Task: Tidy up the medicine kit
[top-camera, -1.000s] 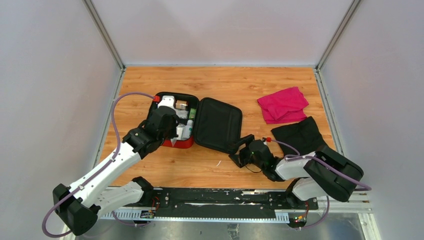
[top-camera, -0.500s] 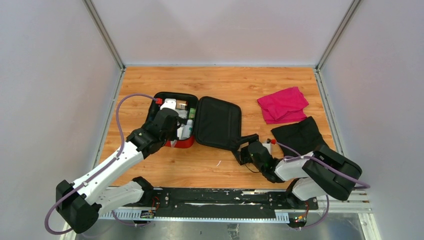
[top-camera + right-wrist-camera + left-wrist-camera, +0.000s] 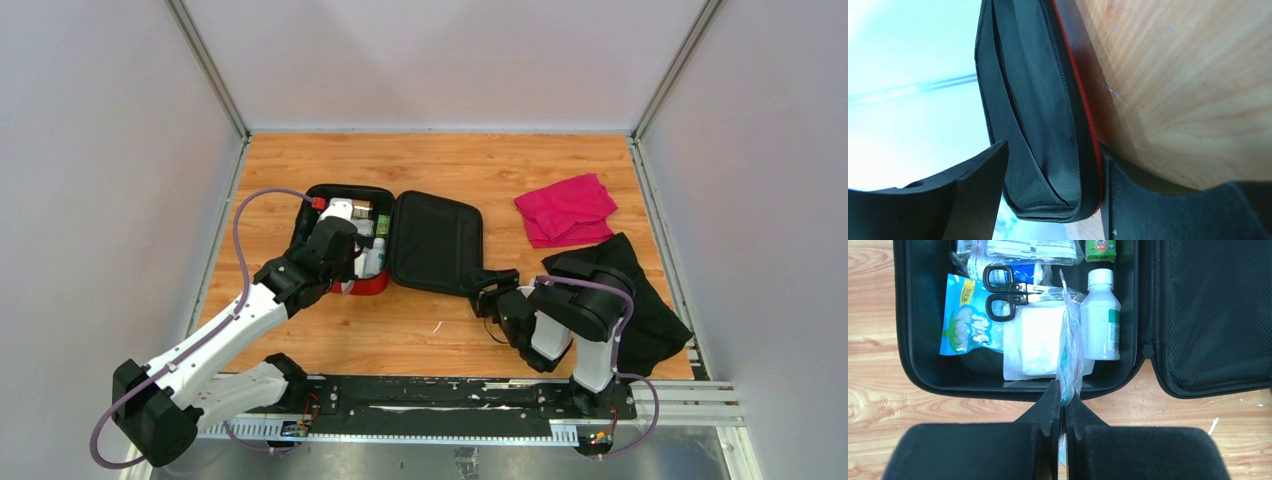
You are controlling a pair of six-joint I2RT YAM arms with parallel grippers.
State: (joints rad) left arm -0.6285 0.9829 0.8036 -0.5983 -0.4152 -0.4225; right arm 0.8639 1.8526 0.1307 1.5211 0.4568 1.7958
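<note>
Straddling the medicine kit (image 3: 435,245) lid corner, right tool (image 3: 492,288) — grip unclear — left tool (image 3: 1062,392) clenches a packet (image 3: 1070,347)

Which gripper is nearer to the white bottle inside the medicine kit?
Left. The left gripper is at the near edge of the medicine kit, close to the white bottle. The right gripper straddles a corner of the lid, farther away.

Robot test cell, laboratory type. Wood-grain desk (image 3: 440,160) boxed in by plain pale wall panels (image 3: 440,60) on metal corner posts (image 3: 205,65). White-and-black left arm (image 3: 215,340) and right arm (image 3: 590,325) bolted to a black rail (image 3: 440,395) at the near edge, purple cables (image 3: 238,250) exposed.
</note>
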